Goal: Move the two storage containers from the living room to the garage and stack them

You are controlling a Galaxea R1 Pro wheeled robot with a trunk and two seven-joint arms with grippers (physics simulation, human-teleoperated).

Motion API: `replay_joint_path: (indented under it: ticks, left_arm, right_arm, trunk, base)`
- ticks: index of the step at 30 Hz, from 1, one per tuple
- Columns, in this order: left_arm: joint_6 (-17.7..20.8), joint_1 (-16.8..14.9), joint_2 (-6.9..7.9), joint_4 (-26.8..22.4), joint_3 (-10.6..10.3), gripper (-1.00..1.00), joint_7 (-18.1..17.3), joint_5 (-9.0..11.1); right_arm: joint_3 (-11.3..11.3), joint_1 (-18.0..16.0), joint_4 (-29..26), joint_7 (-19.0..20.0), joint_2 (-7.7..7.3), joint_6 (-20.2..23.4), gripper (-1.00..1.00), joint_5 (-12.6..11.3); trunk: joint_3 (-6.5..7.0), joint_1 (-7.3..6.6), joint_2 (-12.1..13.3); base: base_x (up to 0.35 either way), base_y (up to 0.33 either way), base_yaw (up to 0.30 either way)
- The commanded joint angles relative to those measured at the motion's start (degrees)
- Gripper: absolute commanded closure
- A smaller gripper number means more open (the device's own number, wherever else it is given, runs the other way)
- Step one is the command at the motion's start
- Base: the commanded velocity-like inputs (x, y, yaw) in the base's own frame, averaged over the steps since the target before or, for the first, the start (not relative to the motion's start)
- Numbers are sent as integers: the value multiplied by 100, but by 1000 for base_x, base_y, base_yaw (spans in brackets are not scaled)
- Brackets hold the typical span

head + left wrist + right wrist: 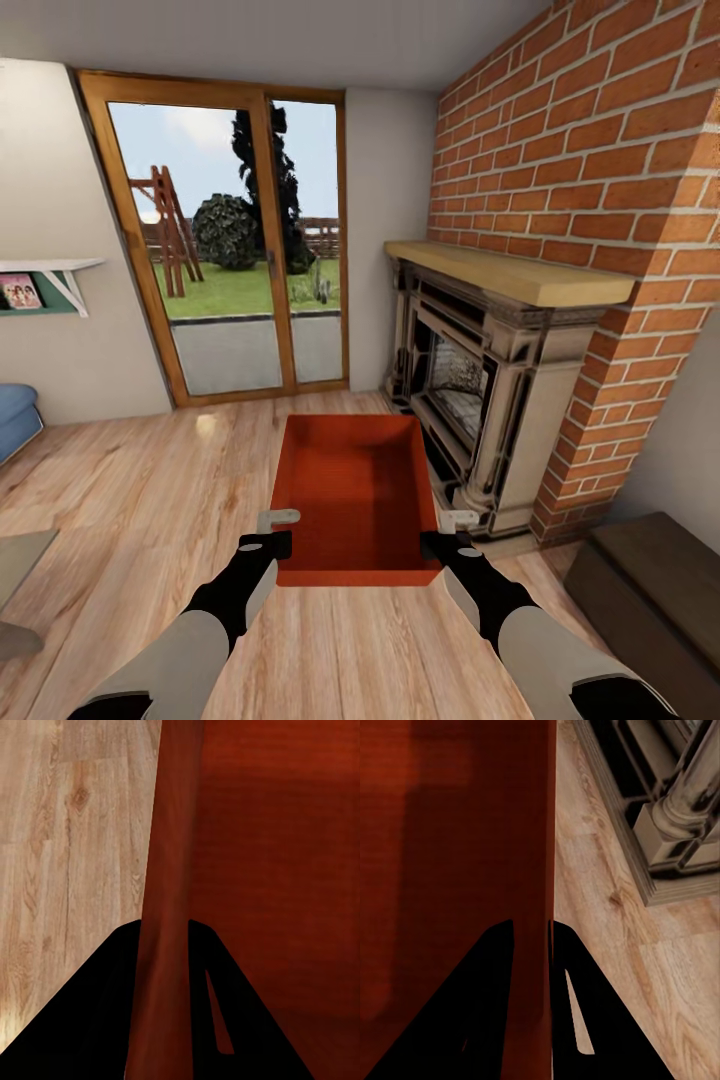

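In front of the brick fireplace (480, 390), on the light wood-plank floor (130, 500) of the living room, we see one red-orange storage container (355, 495) held between our two arms. The head view gives the whole setting: the glass door (235, 240) to the garden, a white shelf (55, 272) on the wall and a blue sofa (15, 415) edge at the left. It shows the left gripper (272, 530) at the bin's left wall and the right gripper (447, 530) at its right wall, both near the closest end.

The wrist views add what the head view cannot resolve. In the left wrist view, the dark fingers (90, 1020) straddle the thin left wall, clamped on it, with plank floor on one side and the bin's interior on the other. In the right wrist view, the fingers (585, 1020) likewise pinch the right wall, with the fireplace base beyond.

The container is shallow, rectangular, lidless, plain-walled and flat-bottomed.
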Motion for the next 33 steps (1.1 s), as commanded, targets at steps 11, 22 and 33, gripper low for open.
replay_joint_path:
  ticks: [11,22,33]
  left_arm:
    - [36,-9,-47,-175,94,100,-1,-77]
    - [33,-7,-46,-174,94,100,-1,-78]
    - [34,-7,-46,-173,94,100,-1,-78]
  right_arm:
    - [96,3,6,-2,10,35,100,-128]
    - [96,3,6,-3,14,35,100,-126]
    - [96,3,6,-3,10,35,100,-127]
  trunk:
    - [86,4,-13]
    - [187,4,-13]
    - [287,4,-13]
  base:
    - [0,0,0]
    - [0,0,0]
    - [0,0,0]
